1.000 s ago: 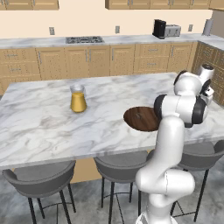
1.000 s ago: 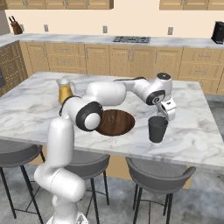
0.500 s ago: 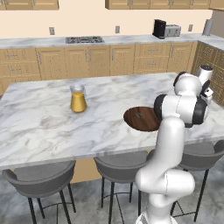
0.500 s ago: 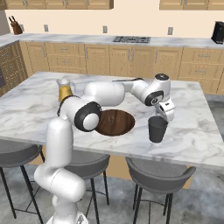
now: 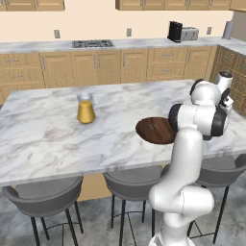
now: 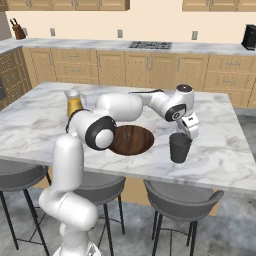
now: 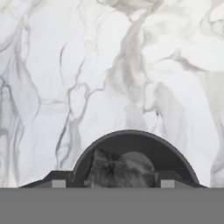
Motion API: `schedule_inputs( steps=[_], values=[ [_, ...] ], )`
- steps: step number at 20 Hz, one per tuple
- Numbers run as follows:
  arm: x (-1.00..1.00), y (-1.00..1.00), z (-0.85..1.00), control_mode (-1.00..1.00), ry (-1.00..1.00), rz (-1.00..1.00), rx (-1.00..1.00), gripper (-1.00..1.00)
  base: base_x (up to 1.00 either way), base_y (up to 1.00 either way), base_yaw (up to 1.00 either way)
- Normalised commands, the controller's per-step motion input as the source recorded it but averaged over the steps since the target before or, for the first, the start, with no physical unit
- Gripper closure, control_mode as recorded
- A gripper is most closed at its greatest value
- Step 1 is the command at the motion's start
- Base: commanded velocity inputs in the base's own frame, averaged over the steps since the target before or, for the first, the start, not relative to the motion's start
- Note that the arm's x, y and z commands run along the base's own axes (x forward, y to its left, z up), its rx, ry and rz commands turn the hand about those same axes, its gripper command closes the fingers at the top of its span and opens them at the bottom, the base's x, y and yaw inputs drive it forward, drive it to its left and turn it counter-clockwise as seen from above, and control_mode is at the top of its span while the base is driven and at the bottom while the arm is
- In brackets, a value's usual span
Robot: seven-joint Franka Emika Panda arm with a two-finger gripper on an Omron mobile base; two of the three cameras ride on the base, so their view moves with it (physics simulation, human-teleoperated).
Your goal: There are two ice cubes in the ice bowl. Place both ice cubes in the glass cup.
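Observation:
The glass cup (image 6: 180,148), a dark grey tumbler, stands on the marble island right of the ice bowl (image 6: 131,140). My gripper (image 6: 187,133) hangs just above the cup's rim, fingers pointing down. In the hand view the cup's round rim (image 7: 131,136) arches between my two fingertips (image 7: 59,181), which stand wide apart, so the gripper (image 7: 113,183) is open with nothing in it. Grey lumpy ice (image 7: 120,170) lies inside the cup. The wide brown ice bowl (image 5: 154,130) looks bare inside. My own arm partly hides the hand (image 5: 225,98) in the left base view.
A clear glass with orange liquid (image 5: 86,109) stands on the island's far left side (image 6: 73,102). Grey stools (image 6: 182,200) line the island's near edge. Wooden cabinets and a back counter with a toaster (image 5: 188,33) run behind.

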Motion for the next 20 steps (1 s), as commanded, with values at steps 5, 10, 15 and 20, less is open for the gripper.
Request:
schedule_inputs(
  steps=[5, 10, 15, 20],
  values=[
    [0.00, 0.00, 0.00, -1.00, 0.00, 0.00, 0.00, -1.00, 0.00, 0.00, 0.00],
    [-0.13, 0.11, 0.05, -1.00, 0.00, 0.00, 0.00, -1.00, 0.00, 0.00, 0.00],
    [-0.60, 0.91, 0.15, -1.00, 0.00, 0.02, 0.01, -1.00, 0.00, 0.00, 0.00],
    [-0.39, 1.00, 0.18, -1.00, 0.01, 0.02, 0.00, -1.00, 0.00, 0.00, 0.00]
  ],
)
